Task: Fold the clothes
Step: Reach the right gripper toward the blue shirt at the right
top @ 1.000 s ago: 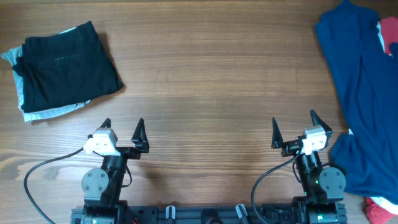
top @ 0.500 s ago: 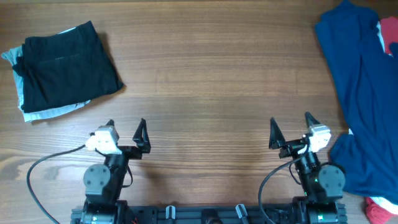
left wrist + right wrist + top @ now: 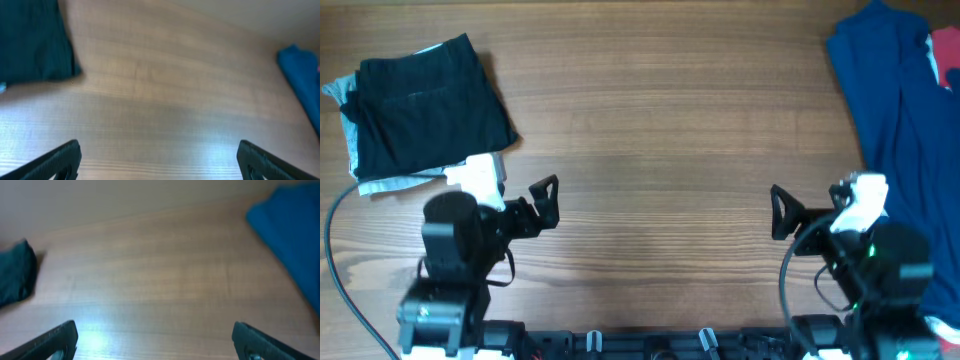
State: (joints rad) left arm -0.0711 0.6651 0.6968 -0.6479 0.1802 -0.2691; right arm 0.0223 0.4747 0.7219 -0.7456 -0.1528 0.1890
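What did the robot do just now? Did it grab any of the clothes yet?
No grabbing yet. The left pincer and right pincer both rose from their resting pose, up toward the overhead camera. Both are open and empty, so nothing was taken hold of or let go. The black folded pile and the blue shirt stayed where they were.
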